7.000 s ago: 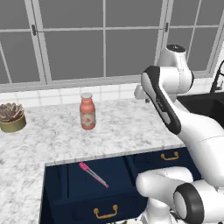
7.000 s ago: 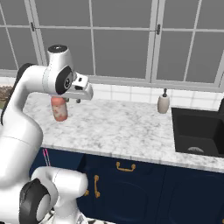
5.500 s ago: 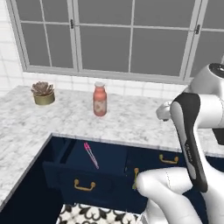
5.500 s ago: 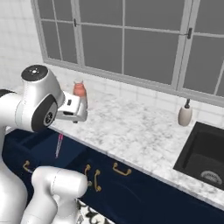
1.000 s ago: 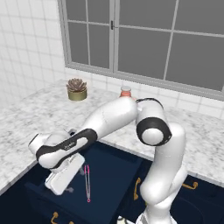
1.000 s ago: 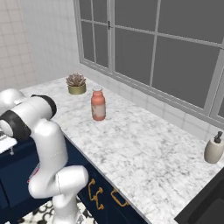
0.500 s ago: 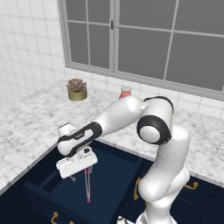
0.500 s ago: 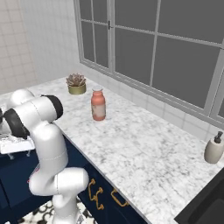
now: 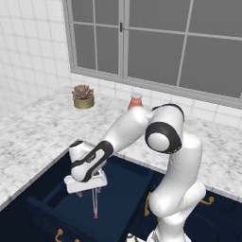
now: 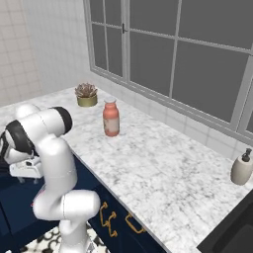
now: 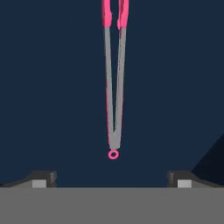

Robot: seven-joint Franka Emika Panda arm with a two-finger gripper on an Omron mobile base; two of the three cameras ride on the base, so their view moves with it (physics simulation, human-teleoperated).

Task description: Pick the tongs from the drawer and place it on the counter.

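The tongs [image 11: 114, 87] lie flat on the floor of the open navy drawer [image 9: 45, 211], pink tips far from the hand and the small pink ring end nearest it. In the left base view the tongs [image 9: 96, 204] show as a thin pink line just below my gripper [image 9: 89, 190]. The gripper [image 11: 111, 179] hangs well above the drawer floor, open, its fingertips [image 11: 43, 177] spread wide with nothing between them. The tongs' ring end sits just ahead of the gap. The marble counter [image 9: 42, 127] runs around the drawer. In the right base view the gripper [image 10: 22, 178] sits at the far left.
A salmon-red bottle [image 10: 111, 117] and a potted succulent [image 10: 86, 95] stand on the counter [image 10: 148, 163] near the window. A soap dispenser [image 10: 242, 169] sits at the right beside the dark sink. My own arm arches over the drawer's right half.
The hand has swung from the drawer's front left to the right, and is now over the ring end of the tongs. The tongs have not moved.
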